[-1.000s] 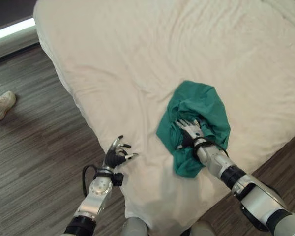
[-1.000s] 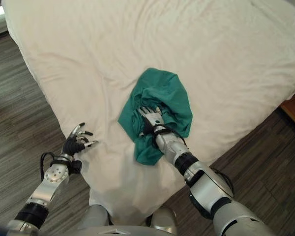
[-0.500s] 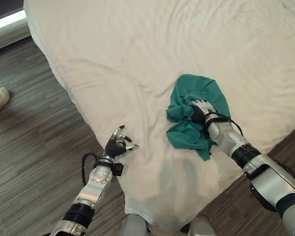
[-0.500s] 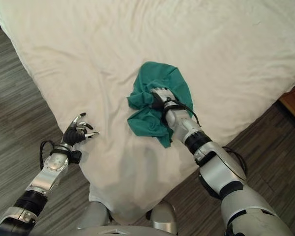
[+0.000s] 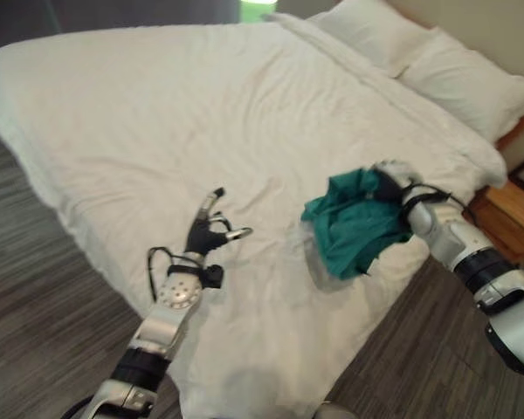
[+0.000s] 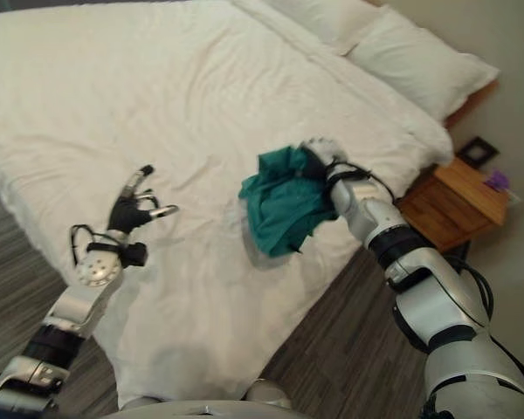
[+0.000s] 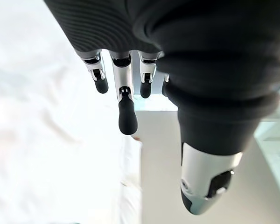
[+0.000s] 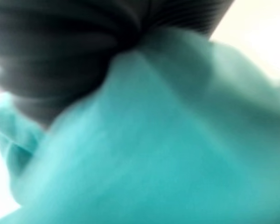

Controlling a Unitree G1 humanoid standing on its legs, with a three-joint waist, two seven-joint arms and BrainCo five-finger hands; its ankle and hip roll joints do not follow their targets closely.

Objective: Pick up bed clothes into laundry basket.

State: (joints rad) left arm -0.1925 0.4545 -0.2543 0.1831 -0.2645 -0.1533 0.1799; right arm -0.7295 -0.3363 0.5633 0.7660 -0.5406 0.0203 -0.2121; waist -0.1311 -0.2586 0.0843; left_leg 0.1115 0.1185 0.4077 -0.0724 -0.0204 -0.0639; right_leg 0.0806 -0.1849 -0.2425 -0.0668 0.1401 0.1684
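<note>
Lifted off the bed since half a second ago, the green cloth (image 5: pixel 354 229) now hangs bunched from the right hand (image 5: pixel 389 177), clear of the sheet, where before it lay crumpled under that hand; the camera has also swung up, bringing the pillows and nightstand into view. The right hand is closed on the cloth's upper edge, its fingers buried in the fabric, and the right wrist view shows green cloth (image 8: pixel 168 149) pressed right against the dark cover. The cloth droops below and to the left of the hand, over the right side of the bed (image 5: pixel 140 113) near its edge.

The left hand (image 5: pixel 209 234) hovers over the bed's near edge, well apart from the cloth, holding nothing; its fingers (image 7: pixel 127 114) are loosely extended and the thumb (image 7: pixel 205 182) stands apart.

Two white pillows (image 5: pixel 437 74) lie at the head of the bed. A wooden nightstand (image 6: pixel 454 201) stands just beside the bed on the right, on the dark wood floor (image 5: pixel 35 297).
</note>
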